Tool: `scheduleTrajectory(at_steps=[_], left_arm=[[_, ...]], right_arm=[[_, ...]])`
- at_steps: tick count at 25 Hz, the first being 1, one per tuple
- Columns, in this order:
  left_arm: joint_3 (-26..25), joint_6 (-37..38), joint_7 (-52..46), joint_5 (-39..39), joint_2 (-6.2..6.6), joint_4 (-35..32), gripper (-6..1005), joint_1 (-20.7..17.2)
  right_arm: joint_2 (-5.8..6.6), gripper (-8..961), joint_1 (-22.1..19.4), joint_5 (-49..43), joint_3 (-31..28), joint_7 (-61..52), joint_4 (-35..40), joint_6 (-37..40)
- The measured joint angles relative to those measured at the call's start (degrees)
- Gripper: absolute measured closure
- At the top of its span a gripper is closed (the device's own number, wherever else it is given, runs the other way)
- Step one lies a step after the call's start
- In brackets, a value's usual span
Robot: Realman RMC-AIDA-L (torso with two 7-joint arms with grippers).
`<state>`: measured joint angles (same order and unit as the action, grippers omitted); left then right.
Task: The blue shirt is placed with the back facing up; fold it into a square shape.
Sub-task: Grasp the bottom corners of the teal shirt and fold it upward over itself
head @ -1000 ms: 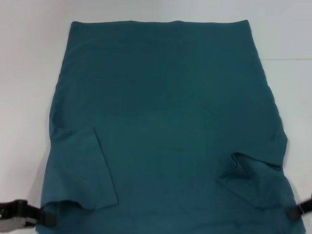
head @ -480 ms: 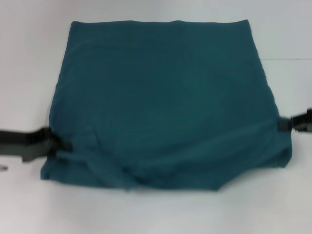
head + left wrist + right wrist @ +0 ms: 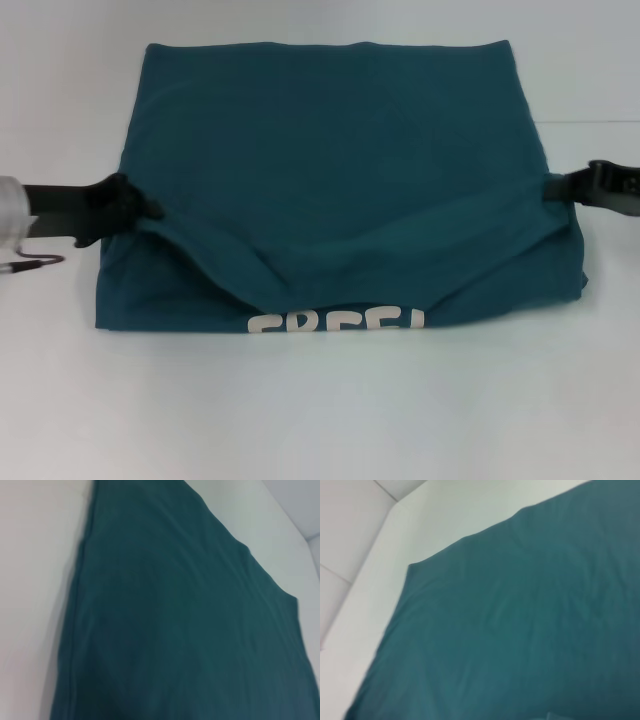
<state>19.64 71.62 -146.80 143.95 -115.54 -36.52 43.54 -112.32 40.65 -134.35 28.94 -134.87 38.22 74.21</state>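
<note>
The blue shirt [image 3: 330, 160] lies on the white table [image 3: 320, 420], its near part lifted and carried toward the far hem. White lettering [image 3: 335, 322] shows under the raised fold at the front edge. My left gripper [image 3: 140, 210] is shut on the shirt's left edge. At the right edge, my right gripper [image 3: 555, 187] is shut on the cloth. Both wrist views show teal fabric against the white table, the shirt [image 3: 190, 630] in one and the shirt [image 3: 530, 630] in the other, with no fingers visible.
A thin cable [image 3: 35, 263] is attached to the left arm. The table's far edge meets a pale wall [image 3: 350, 520].
Both grippers have moved away from me and up, carrying the shirt's near corners toward the far hem. The fold has exposed white lettering underneath.
</note>
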Motion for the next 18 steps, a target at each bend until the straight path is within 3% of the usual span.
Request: scheduleTrajectory(at_steps=[1, 2, 3, 6, 18], left_arm=[[0.3, -2.2, 0.2, -0.1, -0.82, 0.2, 977, 0.2], [0.3, -2.2, 0.2, -0.1, -0.82, 0.2, 977, 0.2], [1.3, -5.8, 0.4, -0.2, -2.04, 0.3, 977, 0.7], [3.2, -9.0, 0.4, -0.4, -2.72, 0.5, 978, 1.5], [9.5, -16.5, 0.8, -0.4, -2.47, 0.6, 978, 4.3]], right_arm=[[-0.24, 839, 0.3, 0.0, 0.9, 0.0, -0.3, -1.9], [-0.48, 838, 0.7, 0.0, 1.9, 0.0, -0.8, -4.1], [-0.60, 836, 1.1, 0.0, 3.0, -0.1, -1.3, -6.2], [-0.98, 832, 1.8, -0.1, 4.9, -0.4, -2.4, -11.8], [-1.21, 814, 3.2, -0.2, 7.9, 0.1, -2.6, -19.0]])
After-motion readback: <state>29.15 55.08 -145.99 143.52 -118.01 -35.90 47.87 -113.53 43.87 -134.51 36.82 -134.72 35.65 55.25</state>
